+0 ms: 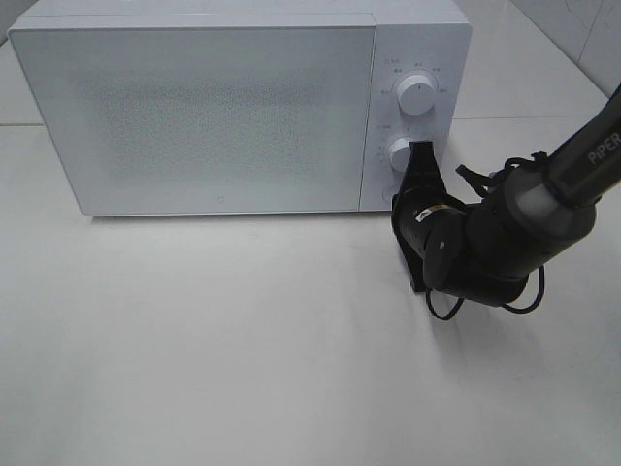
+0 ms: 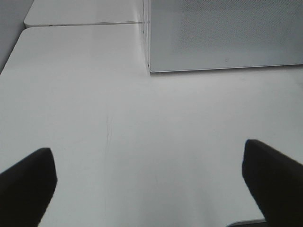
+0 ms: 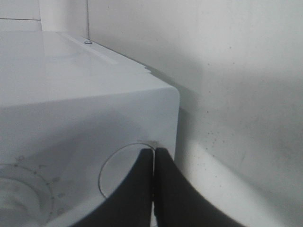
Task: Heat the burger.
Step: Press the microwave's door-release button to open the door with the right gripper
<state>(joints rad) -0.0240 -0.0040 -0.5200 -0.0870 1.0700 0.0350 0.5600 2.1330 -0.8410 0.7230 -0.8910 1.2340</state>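
The burger is out of view. A white microwave (image 1: 194, 116) stands at the back of the table with its door closed. My right gripper (image 1: 419, 153) is shut and empty, held against the microwave's control panel. In the right wrist view its closed tips (image 3: 154, 152) touch the rim of a round button (image 3: 120, 170) near the panel's corner, beside a dial (image 3: 19, 194). My left gripper (image 2: 151, 189) is open over bare table, nothing between its fingers (image 2: 28, 184). It faces the microwave's corner (image 2: 227, 33) from a distance. The exterior view does not show it.
Two white knobs sit on the panel, an upper knob (image 1: 418, 95) and a lower knob (image 1: 401, 153). The white table (image 1: 243, 340) spreads in front of the microwave. A tiled wall (image 1: 582, 29) rises at the back right.
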